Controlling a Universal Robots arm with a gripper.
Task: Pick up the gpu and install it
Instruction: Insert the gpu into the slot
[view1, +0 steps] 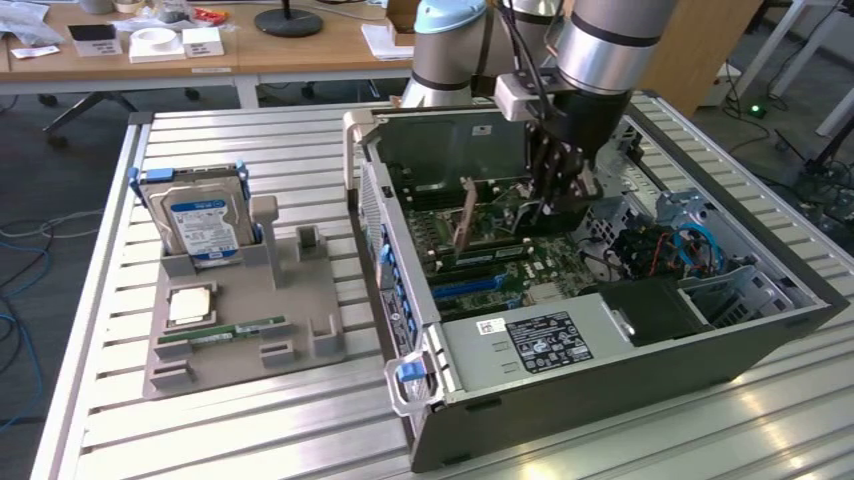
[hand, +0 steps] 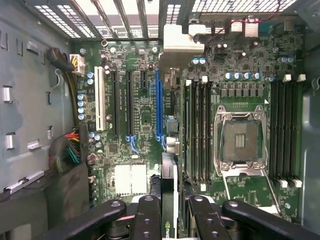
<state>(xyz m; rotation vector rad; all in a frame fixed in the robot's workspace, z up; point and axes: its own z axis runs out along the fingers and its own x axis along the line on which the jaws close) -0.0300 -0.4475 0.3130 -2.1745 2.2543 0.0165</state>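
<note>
Closest in, the gripper (hand: 172, 220) pinches the gpu (hand: 169, 195) edge-on between its black fingers (hand: 147, 217), low inside the computer case (view1: 601, 375). Just beyond the fingertips runs the long blue slot (hand: 159, 107). I judge insertion is in hand, which calls for the card's edge parallel over that slot and straight pressure

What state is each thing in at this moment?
gripper: shut on the gpu
gpu: held over the motherboard, not seated
blue slot: empty
computer case: open, on its side
CPU socket: empty
hard drive: upright on the grey tray
memory stick: on its long edge on that tray
</note>
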